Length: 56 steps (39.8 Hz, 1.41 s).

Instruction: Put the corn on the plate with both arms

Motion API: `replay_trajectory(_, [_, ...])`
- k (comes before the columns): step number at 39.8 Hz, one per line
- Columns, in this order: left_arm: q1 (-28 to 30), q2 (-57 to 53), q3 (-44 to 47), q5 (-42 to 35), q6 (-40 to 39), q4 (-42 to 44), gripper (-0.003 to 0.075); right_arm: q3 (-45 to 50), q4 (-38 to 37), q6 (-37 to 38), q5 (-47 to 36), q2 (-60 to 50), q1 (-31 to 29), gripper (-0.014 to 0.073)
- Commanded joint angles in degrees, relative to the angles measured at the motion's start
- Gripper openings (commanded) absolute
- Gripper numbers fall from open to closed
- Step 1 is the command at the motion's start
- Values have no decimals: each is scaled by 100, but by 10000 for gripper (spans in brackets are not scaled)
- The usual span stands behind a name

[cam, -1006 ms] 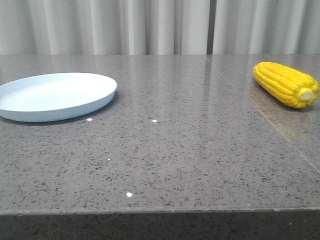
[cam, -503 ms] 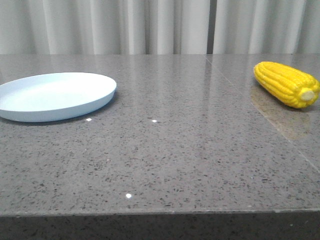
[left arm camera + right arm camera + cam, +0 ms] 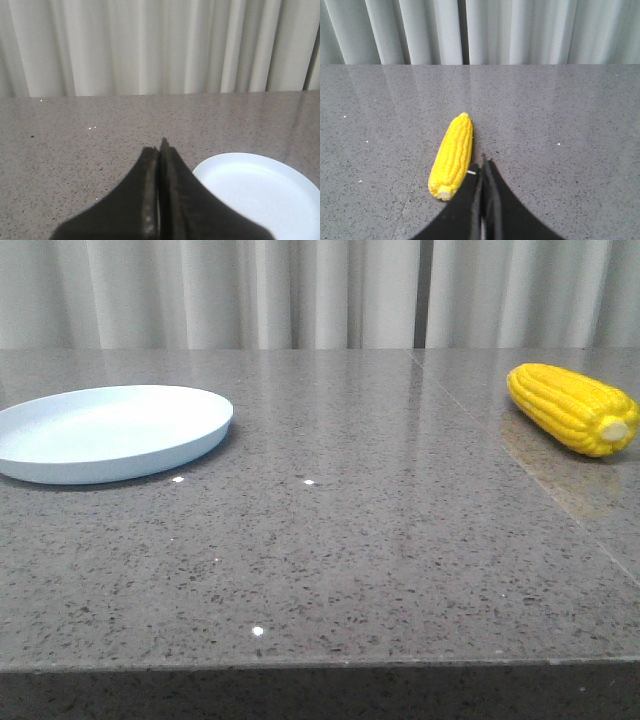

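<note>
From the front, you are seeing the corn [image 3: 572,408] lying far right on the table [image 3: 350,540], well apart from the plate [image 3: 110,430] at the left; being round, it could roll if nudged. Left wrist: the left gripper [image 3: 160,150] is pressed closed, empty. Right wrist: the right gripper [image 3: 484,165] is also closed, beside the bright yellow cob.

Lying on its side at the far right of the grey speckled table [image 3: 330,560]: the corn [image 3: 572,408], pale stub end pointing toward the near right. Sitting flat at the left edge, well apart from it: the plate [image 3: 112,432], pale blue and bare inside. Hanging behind the table's far edge: pleated pale curtains [image 3: 300,292]. Glinting off the stone surface: a few small white light spots.
</note>
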Motion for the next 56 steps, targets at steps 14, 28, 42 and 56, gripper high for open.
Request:
replay_trajectory(14, [10,79,-217,-378,-9,5,661,-221,-27,-63,-488,88,-14,554])
replay_trajectory(28, [10,240,-260,-311,-9,5,678,-221,-27,-63,-509,88,-14,651])
replay_trajectory(42, [-360,2519,-1453,556,137,5,678,-221,-27,-63,-509,88,-14,651])
replay_trajectory(56, [-916,5067,-3210,2219,87,-220,678,-221,-27,-63,-509,88,-14,651])
